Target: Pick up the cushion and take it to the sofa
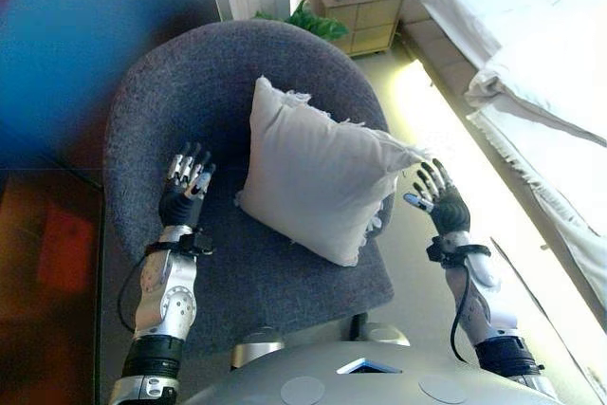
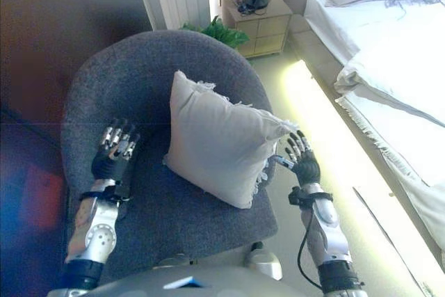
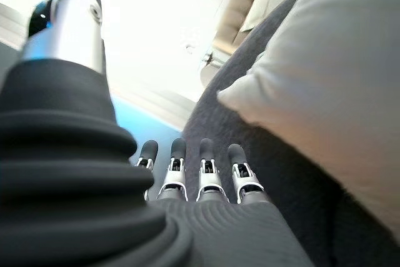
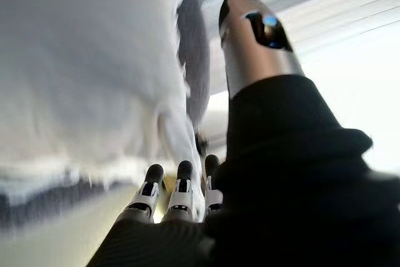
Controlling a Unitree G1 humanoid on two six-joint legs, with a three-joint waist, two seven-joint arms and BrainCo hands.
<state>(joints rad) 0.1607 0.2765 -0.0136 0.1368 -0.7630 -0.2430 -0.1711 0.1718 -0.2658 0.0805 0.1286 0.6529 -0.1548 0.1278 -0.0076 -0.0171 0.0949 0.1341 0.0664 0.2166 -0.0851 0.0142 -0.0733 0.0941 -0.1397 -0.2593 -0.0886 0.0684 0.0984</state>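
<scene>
Left eye view shows a pale cushion [image 1: 318,177] leaning upright on the seat of a grey armchair [image 1: 180,92]. On its left, the left robot hand [image 1: 185,187] hovers over the seat, fingers straight and apart, holding nothing. On its right, the right robot hand [image 1: 438,198] is just beside the cushion's corner, fingers spread, palm facing it.

No writing, label, number or sign can be read in any of the views. The cushion [image 1: 318,182], the armchair [image 1: 161,111] and the bedside cabinet [image 1: 360,9] carry no print that shows.
</scene>
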